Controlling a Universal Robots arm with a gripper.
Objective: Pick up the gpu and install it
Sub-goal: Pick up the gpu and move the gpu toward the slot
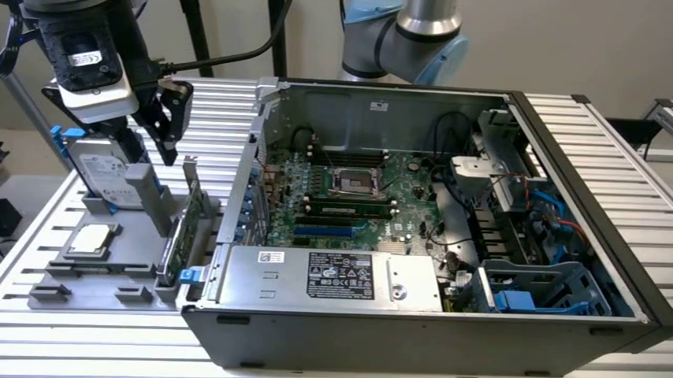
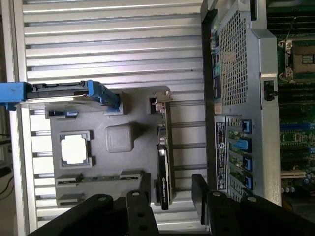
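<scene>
Keeps nothing in the hand (image 1: 154,146): spread wide, both black fingers (image 2: 144,192) well apart and empty. In the wrist view, straddles one end of the gpu (image 2: 164,162), one finger on each side, with a gap showing on both sides and no contact visible.

Finds the gpu (image 1: 181,233) on edge in a slot of the gray holder tray (image 1: 126,253), along the tray side nearest the open computer case (image 1: 421,335). Shows the silver bracket uppermost in the exterior view and a green board face below it.

Shares the tray (image 2: 98,164) with a hard drive (image 1: 100,169) in a blue frame, upright at the far end, and with a square processor (image 1: 93,239) lying flat in its own recess, apart from the gpu.

Rests tray and case side by side on the slatted aluminium table (image 1: 105,340), case on the exterior view's right. Inside the case: green motherboard (image 1: 347,185) with memory sticks (image 1: 342,209) seated, and a silver power supply (image 1: 336,276) toward the front wall. Holds the fingertips well above the tray.
</scene>
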